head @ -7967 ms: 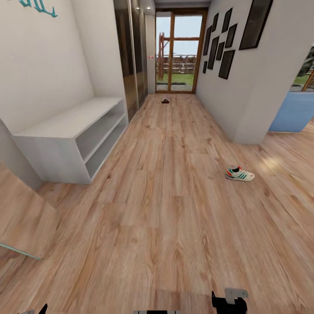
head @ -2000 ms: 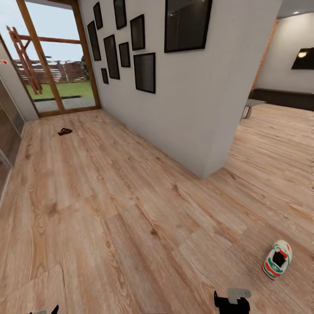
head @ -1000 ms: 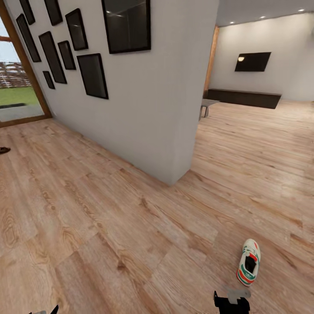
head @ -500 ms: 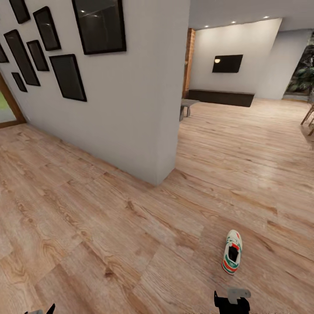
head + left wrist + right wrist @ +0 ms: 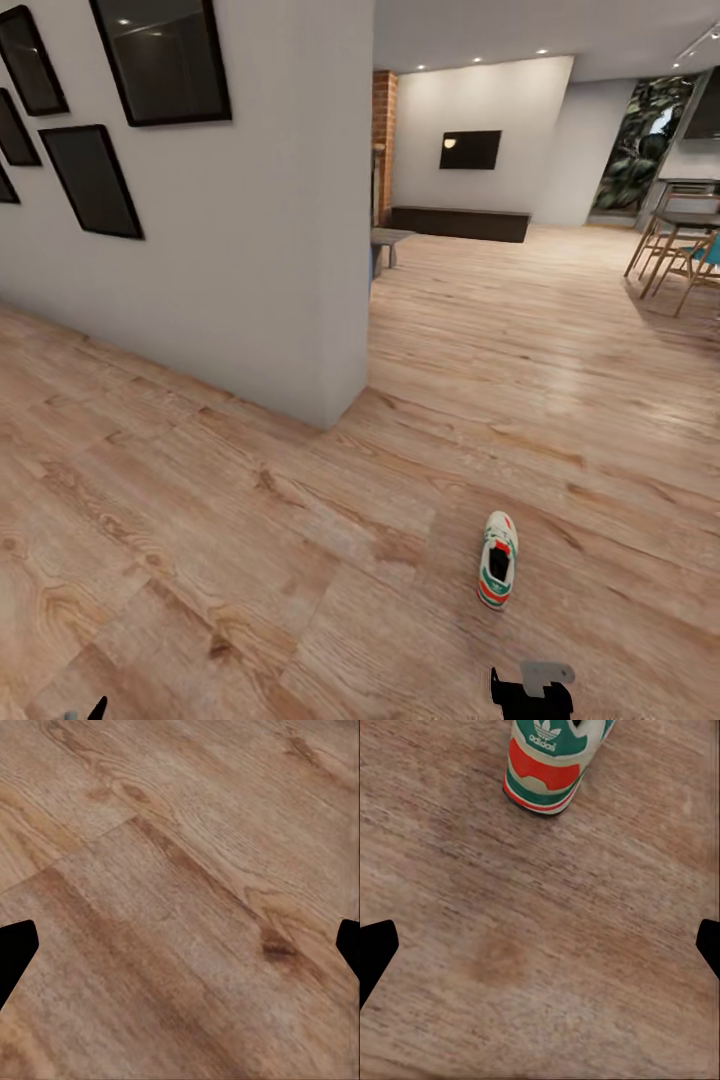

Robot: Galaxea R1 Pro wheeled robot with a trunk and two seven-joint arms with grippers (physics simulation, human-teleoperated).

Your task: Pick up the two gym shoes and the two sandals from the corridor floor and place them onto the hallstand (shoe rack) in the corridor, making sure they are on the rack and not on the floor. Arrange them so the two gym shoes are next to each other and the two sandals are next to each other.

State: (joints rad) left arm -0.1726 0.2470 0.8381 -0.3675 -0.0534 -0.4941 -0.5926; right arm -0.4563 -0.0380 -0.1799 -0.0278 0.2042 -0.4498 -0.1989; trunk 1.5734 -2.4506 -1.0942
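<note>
One gym shoe (image 5: 497,560) lies on the corridor floor (image 5: 250,540), heel toward the right gripper (image 5: 540,945), whose fingers are spread apart, as are the left gripper (image 5: 180,945) fingers.

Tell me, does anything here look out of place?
Yes: a single gym shoe lies alone on the corridor floor, upright on its sole with its red heel toward the robot, just ahead of the right gripper. No matching shoe is beside it. Nothing looks spilled or damaged.
</note>
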